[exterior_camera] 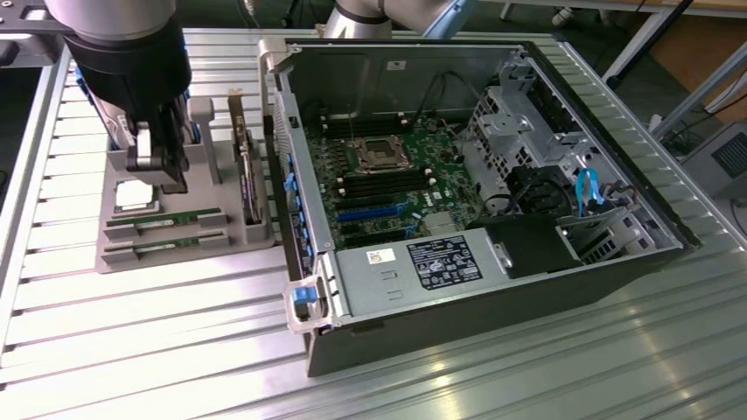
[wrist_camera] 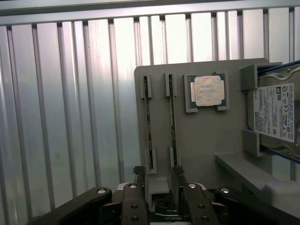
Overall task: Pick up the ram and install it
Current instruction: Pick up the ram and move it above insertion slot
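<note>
Right, the gripper (exterior_camera: 161,175) hangs over the grey holder (exterior_camera: 117,254) on the slatted desk (exterior_camera: 140,332), at the exterior view's left. Its jaws stand apart with nothing between them but air. From the wrist view, the fingers (wrist_camera: 140,190) sit by the near ends of two ram sticks; I can't tell whether they touch. Both sticks stand on edge in their slots, side by side. The first ram (wrist_camera: 172,126) runs just beside the square silver processor (wrist_camera: 206,91), and the second ram (wrist_camera: 147,124) is one slot further out. In the exterior view they show as thin green strips, first ram (exterior_camera: 164,217) and second ram (exterior_camera: 164,245). A hard drive (wrist_camera: 276,112) stands at the holder's far side. At the exterior view's right, the open computer case (exterior_camera: 583,114) lies beside the holder, motherboard (exterior_camera: 386,175) exposed.
</note>
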Tool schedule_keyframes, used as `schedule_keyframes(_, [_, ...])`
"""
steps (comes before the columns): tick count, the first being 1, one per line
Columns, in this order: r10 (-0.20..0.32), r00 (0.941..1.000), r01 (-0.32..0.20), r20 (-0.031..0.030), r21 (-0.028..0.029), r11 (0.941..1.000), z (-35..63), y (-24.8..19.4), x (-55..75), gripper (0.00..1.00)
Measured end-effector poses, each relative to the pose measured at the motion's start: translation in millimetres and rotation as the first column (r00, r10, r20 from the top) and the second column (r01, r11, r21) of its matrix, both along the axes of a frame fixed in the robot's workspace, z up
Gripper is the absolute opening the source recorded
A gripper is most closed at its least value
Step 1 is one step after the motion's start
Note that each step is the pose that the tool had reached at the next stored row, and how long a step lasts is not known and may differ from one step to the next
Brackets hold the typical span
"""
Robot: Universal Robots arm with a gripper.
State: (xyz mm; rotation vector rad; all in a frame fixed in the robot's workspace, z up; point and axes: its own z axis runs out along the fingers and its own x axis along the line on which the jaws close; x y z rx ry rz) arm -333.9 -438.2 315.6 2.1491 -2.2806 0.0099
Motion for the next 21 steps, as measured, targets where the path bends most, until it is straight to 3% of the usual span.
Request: schedule_keyframes(21, [0.0, 1.0, 0.0, 0.0, 0.0, 1.0, -5.5, 0.0, 0.0, 0.36])
